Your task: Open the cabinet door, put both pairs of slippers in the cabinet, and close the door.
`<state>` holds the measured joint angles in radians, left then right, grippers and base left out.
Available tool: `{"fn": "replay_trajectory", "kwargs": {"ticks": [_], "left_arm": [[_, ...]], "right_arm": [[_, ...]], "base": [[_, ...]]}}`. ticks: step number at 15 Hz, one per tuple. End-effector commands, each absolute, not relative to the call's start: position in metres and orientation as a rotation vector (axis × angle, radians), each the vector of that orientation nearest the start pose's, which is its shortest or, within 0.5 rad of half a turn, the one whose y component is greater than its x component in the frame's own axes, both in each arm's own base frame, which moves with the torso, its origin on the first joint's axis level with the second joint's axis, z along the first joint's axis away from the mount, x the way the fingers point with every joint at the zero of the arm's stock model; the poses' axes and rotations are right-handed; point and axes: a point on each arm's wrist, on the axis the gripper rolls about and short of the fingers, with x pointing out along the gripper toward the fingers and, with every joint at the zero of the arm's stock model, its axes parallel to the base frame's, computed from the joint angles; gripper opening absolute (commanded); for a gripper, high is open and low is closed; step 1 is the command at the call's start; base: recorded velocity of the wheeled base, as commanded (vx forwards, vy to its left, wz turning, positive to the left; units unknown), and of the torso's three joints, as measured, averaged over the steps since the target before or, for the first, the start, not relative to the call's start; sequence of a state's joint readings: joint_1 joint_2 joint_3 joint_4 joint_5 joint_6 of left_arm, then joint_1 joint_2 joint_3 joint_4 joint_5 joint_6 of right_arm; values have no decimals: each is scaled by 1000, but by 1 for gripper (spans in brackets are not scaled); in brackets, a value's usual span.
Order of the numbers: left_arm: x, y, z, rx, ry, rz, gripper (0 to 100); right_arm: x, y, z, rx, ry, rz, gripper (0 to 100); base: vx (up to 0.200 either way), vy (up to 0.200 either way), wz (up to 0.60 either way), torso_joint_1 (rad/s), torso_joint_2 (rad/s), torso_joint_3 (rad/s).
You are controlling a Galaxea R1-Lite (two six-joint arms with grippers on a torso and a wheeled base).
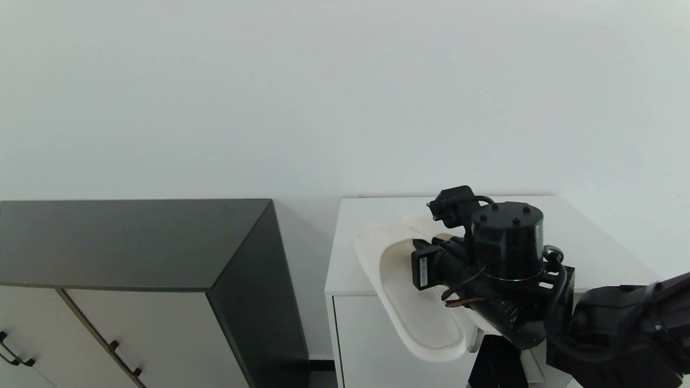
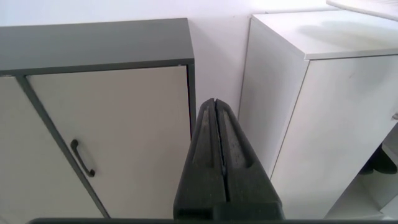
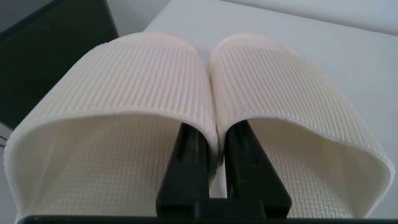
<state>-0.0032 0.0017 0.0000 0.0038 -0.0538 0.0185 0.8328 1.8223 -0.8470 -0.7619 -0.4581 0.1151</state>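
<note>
The task looks to be past its middle. One pair of slippers (image 3: 118, 81) is gripped and not yet stowed: it is held up over the front edge of the white cabinet (image 1: 582, 237). The dark-topped cabinet (image 1: 135, 242) lies off to the side of the laden jaws, and its cream door (image 2: 124, 137) with the black handle (image 2: 83, 157) is shut. Low on the white cabinet's front, the left wrist view has a shadowed opening with dark shapes in it. That looks to be the open compartment, with the other pair already in it. By my judgement, what is left is stowing this pair and shutting the door.

The right gripper (image 3: 216, 143) has one finger pushed under each slipper's ribbed strap. The fingers stand only narrowly apart and pinch the two inner strap walls between them, so both slippers hang together as one bundle. The toes point ahead of the jaws, and the soles lie below them.

The left gripper (image 2: 215, 115) has its jaws pressed together with nothing between them. Ahead of its tips is the gap between the two cabinets, with the handle off to one side, apart from the fingers.
</note>
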Motion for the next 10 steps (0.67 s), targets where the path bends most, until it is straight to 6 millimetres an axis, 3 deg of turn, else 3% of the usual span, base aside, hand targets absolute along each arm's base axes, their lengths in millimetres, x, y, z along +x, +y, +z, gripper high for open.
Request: {"fn": "replay_trajectory", "kwargs": {"ticks": [1,9,10], "left_arm": [[-23,-1,75,17,6,-57,0],[-23,-1,75,17,6,-57,0],[-23,-1,75,17,6,-57,0]], "right_arm": [[231,240,168,-14,190,365,0],[230,239,168,-13,187,366,0],[230,239,168,-13,187,366,0]], "base": [[-200,0,0,2,7,-2],[-200,0,0,-3,1,2],[0,0,0,0,0,0]]}}
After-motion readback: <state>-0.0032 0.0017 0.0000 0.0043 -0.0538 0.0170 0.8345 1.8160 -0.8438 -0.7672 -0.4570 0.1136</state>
